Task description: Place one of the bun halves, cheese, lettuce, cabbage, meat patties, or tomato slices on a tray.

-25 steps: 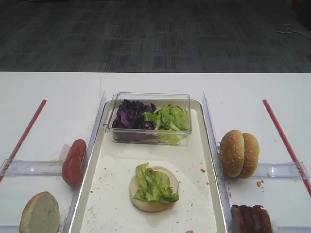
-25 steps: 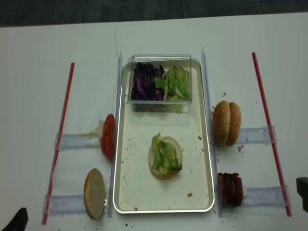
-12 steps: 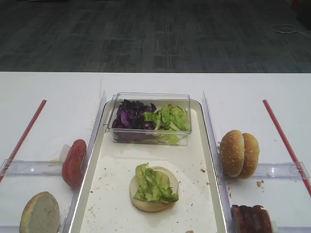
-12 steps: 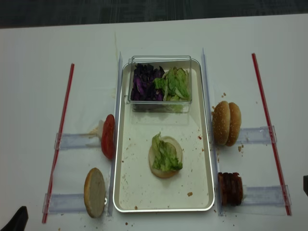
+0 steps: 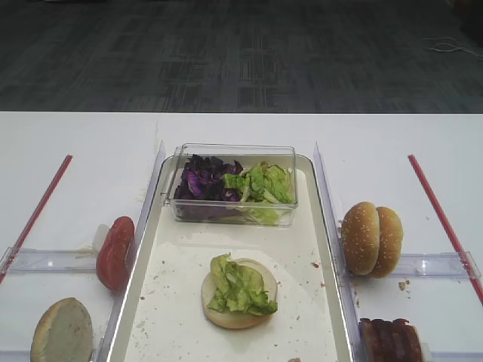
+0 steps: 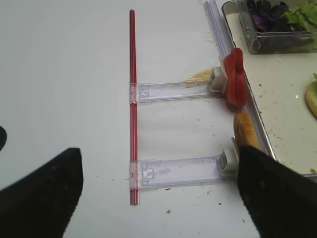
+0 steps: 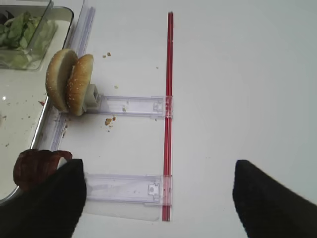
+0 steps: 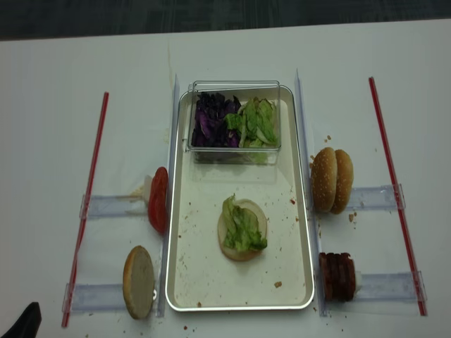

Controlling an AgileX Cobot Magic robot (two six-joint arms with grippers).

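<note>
Only blurred tips of the black, spread, empty right gripper [image 7: 156, 198] show. The black left gripper [image 6: 158, 191], bottom frame edge, likewise gapes empty, cropped.

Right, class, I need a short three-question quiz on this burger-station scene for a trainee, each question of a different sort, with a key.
1. True or false: a lettuce leaf lies on the bun half in the tray.
2. Which fills the left side of the clear box? A tomato, B cabbage, C patties.
3. Fill in: on the right of the tray, nearer the camera than the sesame buns, stand the meat ____.

Key: 1 true; 2 B; 3 patties.
</note>
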